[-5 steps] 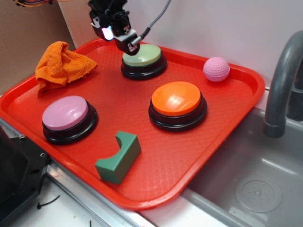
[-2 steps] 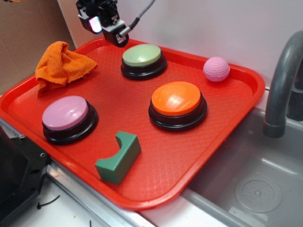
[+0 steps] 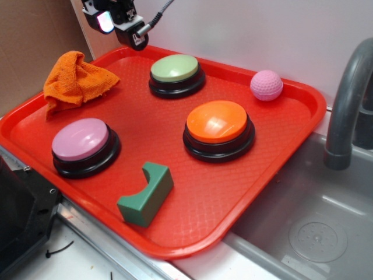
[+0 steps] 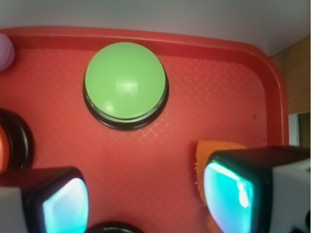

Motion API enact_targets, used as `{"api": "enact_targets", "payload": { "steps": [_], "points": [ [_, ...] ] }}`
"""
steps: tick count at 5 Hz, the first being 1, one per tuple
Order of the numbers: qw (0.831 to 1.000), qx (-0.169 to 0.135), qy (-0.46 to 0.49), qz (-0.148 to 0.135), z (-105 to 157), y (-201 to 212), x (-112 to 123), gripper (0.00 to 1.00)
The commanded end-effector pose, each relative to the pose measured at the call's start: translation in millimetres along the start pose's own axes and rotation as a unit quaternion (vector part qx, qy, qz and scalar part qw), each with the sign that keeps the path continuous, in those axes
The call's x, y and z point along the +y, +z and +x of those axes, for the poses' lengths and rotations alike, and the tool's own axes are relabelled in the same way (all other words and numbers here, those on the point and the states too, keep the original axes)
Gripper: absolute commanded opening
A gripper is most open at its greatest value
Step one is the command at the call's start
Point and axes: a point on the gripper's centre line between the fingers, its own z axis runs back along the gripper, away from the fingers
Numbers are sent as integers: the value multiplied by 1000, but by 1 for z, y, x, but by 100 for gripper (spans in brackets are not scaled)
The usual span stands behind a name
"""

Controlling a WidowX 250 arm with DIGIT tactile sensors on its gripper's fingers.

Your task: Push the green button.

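We see a mock kitchen corner set up for robot work. A grey sink basin point(image 3: 317, 230) with a round drain and a curved grey faucet point(image 3: 348, 105) sits beside a red plastic tray point(image 3: 192, 192). A plain white wall point(image 3: 262, 29) and a brown cardboard panel point(image 3: 35, 41) stand behind it, more like a test bench than a home.

Black hand point(image 3: 116, 23) – cyan-lit pads point(image 4: 228, 196), grey cable point(image 3: 160, 11)

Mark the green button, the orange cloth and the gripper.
green button point(image 3: 174, 67), exterior view, centre of its dome.
orange cloth point(image 3: 74, 81), exterior view, middle of the crumpled fabric.
gripper point(image 3: 119, 26), exterior view, between its fingertips.
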Motion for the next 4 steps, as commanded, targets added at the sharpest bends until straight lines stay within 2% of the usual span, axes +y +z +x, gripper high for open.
{"api": "enact_targets", "payload": {
  "steps": [1,2,3,4],
  "points": [
    [999,-23,9,21,-3,35,-4,100],
    [997,-13,26,66,-8,46,-7,100],
    [998,-21,24,46,-12,54,-11,100],
    [998,-34,-4,57,-16,61,-14,100]
  ]
}}
